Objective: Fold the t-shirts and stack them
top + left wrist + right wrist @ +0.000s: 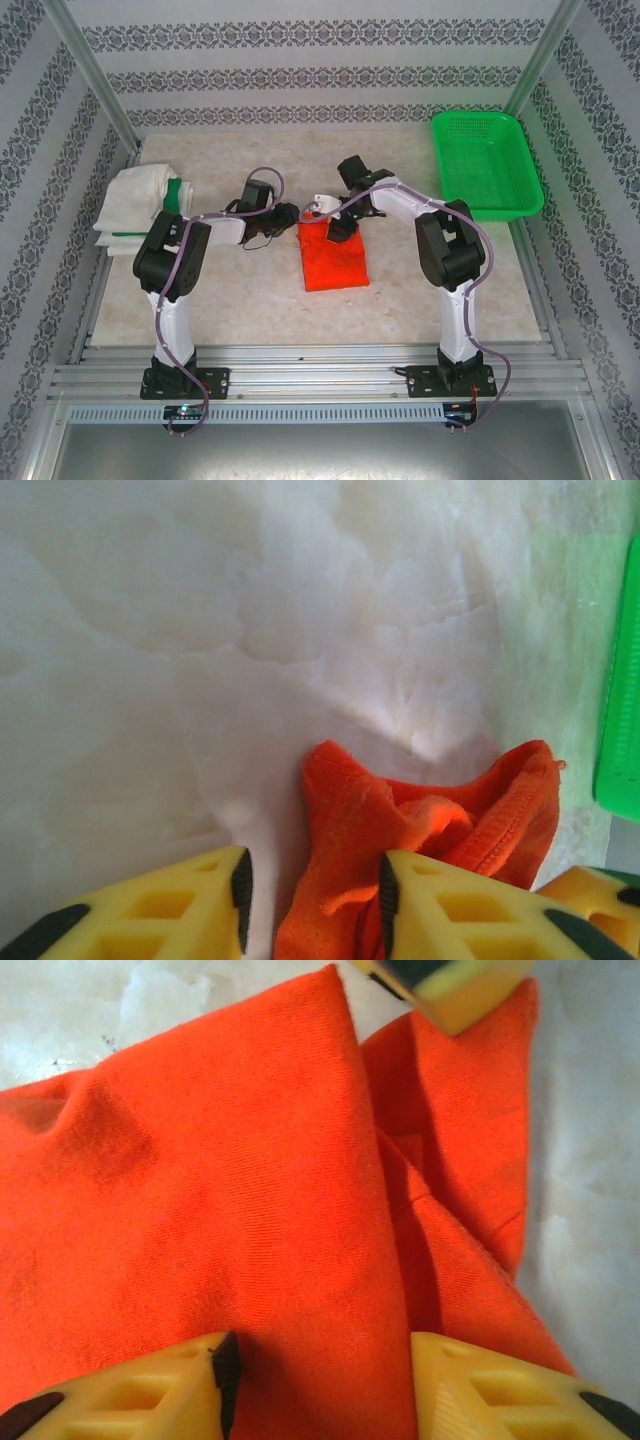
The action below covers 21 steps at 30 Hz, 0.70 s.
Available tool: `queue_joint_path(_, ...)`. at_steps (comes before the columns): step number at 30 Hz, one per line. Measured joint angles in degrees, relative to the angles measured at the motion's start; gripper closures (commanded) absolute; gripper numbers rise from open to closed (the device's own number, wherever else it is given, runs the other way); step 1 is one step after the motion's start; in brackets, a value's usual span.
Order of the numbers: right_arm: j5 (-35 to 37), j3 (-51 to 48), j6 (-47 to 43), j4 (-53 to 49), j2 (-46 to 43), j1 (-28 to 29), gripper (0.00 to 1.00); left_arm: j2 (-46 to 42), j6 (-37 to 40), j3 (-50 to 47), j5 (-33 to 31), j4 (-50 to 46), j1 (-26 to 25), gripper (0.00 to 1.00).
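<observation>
the left claw [312,868] stands with its jaws apart around a raised, bunched edge of the orange-red t-shirt [430,815]; the cloth touches its right finger [440,905], but a sliver of bare table [180,680] shows between the cloth and its left finger, so it is not clamped. the green mesh basket [622,690] lies ahead of this claw and off to its right. the right claw [320,1348] sits low over the same shirt, which spreads under and ahead of it, with a fold ridge running up between its fingers [470,1390]; the jaws are apart, yet i cannot tell whether they pinch the cloth. ahead of it and to the right, a yellow fingertip of the left claw shows over the shirt's far edge. from above, the two claws face each other at one end of the shirt, and the off-white and green t-shirts [140,205] lie stacked well behind the left claw.
</observation>
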Motion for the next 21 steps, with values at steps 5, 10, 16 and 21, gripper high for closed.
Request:
queue_joint_path(5,-1.64,0.66,-1.9,-3.3,0.0,0.04,0.84,2.25,0.02,1.9,1.86,-0.24,0.0,0.77)
queue_joint_path(10,-2.99,1.18,-2.78,-6.62,0.0,0.02,1.0,3.78,-0.46,2.4,3.85,0.35,0.26,0.97)
queue_joint_path(16,-4.11,0.46,-3.43,-7.85,-1.25,0.02,1.0,4.09,-0.11,2.47,4.92,0.42,0.31,1.0)
queue_joint_path(21,-4.52,-0.83,-3.37,-7.54,-4.52,0.02,1.0,4.11,1.22,2.47,5.11,0.37,0.31,1.0)
